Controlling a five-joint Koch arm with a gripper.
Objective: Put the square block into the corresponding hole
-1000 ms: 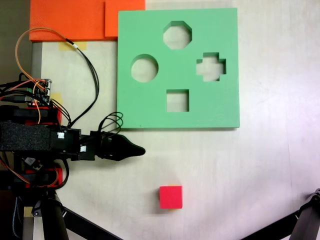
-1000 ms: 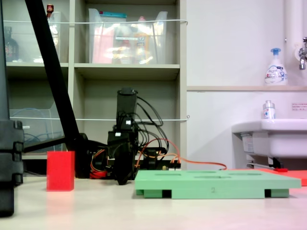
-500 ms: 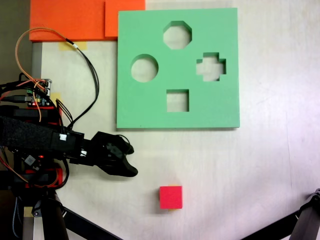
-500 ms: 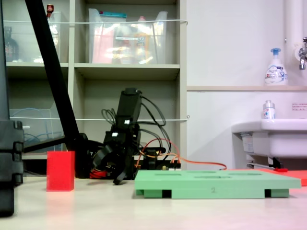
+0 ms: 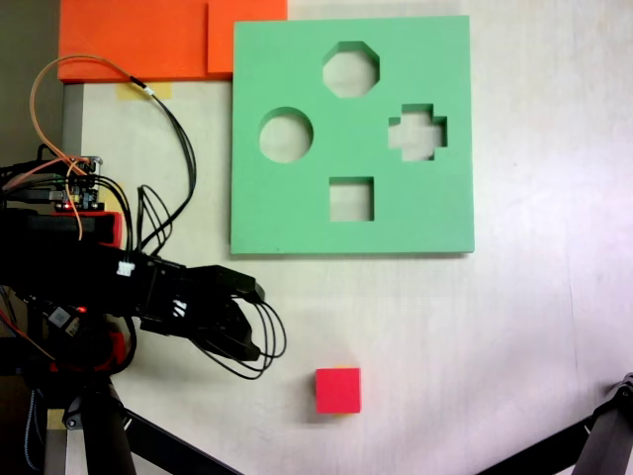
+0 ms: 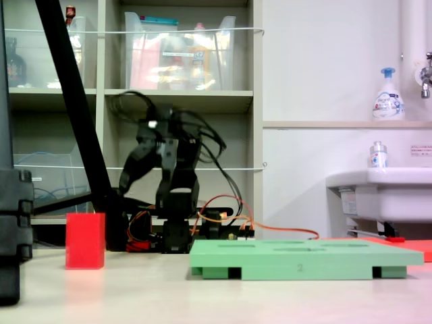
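Seen from the low fixed camera, standing upright on the table: the square block, red, free of everything, well left of the green board. From above, same block below the board, apart from the square hole, which lies open. From the side, cut-outs seen as thin slots on the board's top. Farther back, the gripper raised off the table, up-left of the block, holding nothing; jaws parted, though dark and tangled with cables, so hard to trace.
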